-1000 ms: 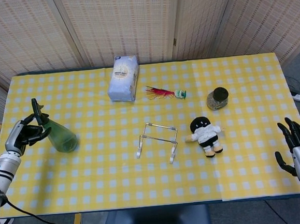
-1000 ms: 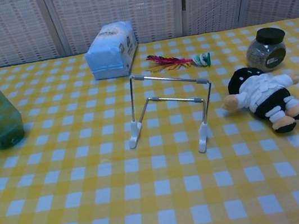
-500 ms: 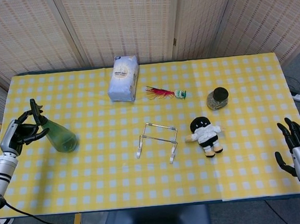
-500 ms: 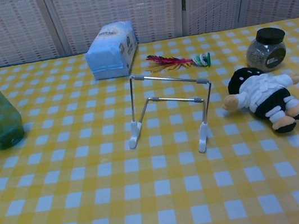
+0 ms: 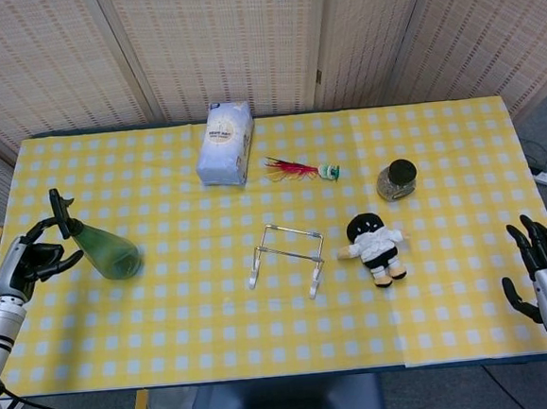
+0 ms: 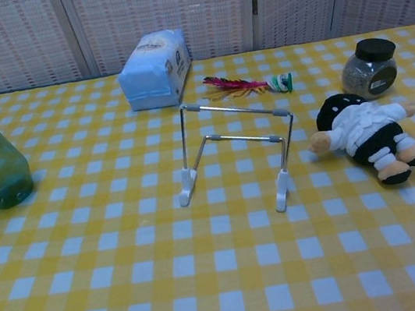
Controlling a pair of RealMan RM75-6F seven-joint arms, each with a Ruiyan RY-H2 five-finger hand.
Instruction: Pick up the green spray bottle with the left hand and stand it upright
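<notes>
Withdrawn leftward from the translucent green plastic spray bottle since a second ago: left hand, then wrapped around the black nozzle, now just beside it with fingers spread and loosely curled, holding nothing; whether a fingertip brushes the trigger hard to make out. Standing upright on the yellow-and-white checked tablecloth near the left edge, base down, bottle apart from everything else. Seen only from the head view: both hands, the nozzle, and the right hand off the table's right edge, fingers apart and empty, lower arm cut off by the frame. Shown from the chest view: only the bottle's green body at the left border, top and left side cropped, no hands at all. Clearer from the chest view: bent silver wire rack standing on white feet mid-table, black-and-white plush doll lying on its back to the right, round glass jar with black lid behind it, pale blue soft pack of tissues at the back, red feathered toy with green tip between pack and jar
</notes>
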